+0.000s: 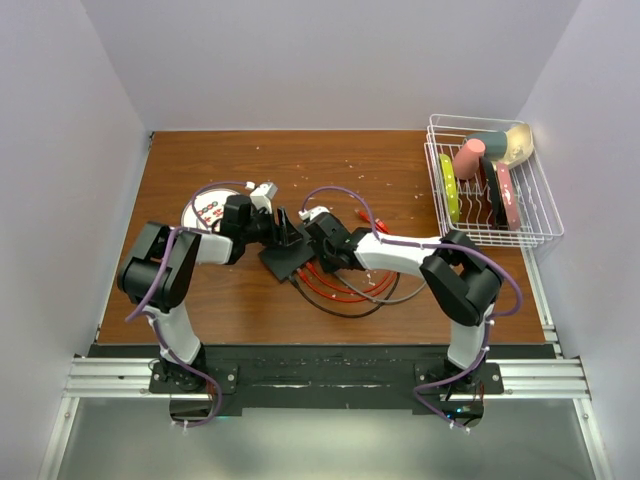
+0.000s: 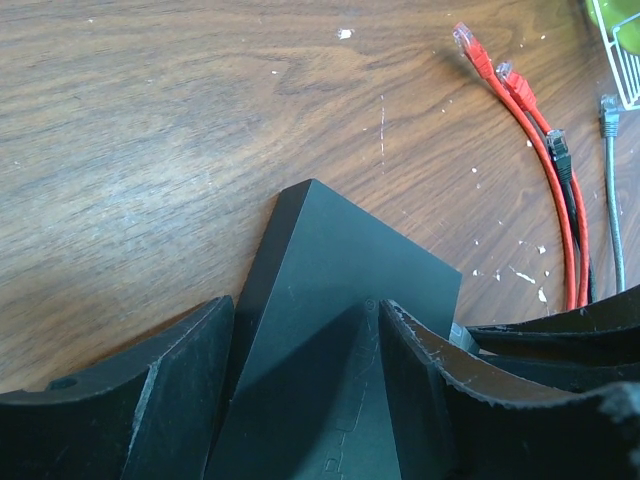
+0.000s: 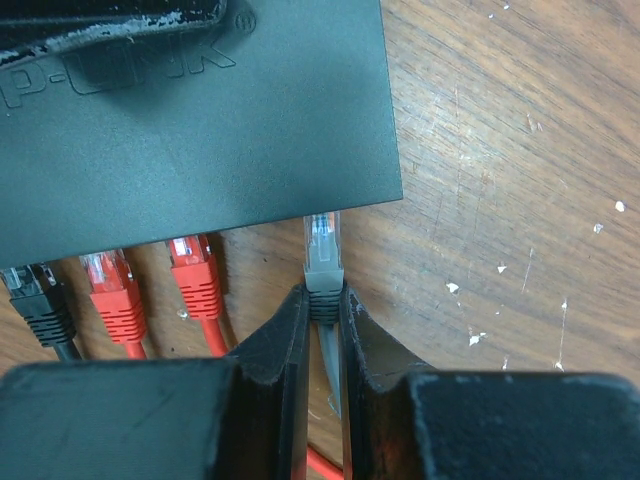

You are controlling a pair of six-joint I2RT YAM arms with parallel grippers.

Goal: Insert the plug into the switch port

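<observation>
**Fig. 1. Insertion step: grey plug (image 3: 322, 255) meeting the switch (image 3: 200, 130) at the centre of the table (image 3: 500, 150).**
The right gripper (image 3: 322, 300) pinched the plug by its boot, tip pointing to 12 o'clock and just at the port edge, with no seating visible. 3 cables (image 3: 110, 290) already sat in ports toward 9 o'clock of it. The left gripper (image 2: 305, 320) stood spread over the switch, 1 finger (image 2: 440, 400) lying across its top face, apparently bracing the box, not clamping it. The next move, by my reading, called for a straight push toward 12 o'clock, the plug kept square to the port while the left arm resisted sliding. The plug's latch side could not be told.
</observation>
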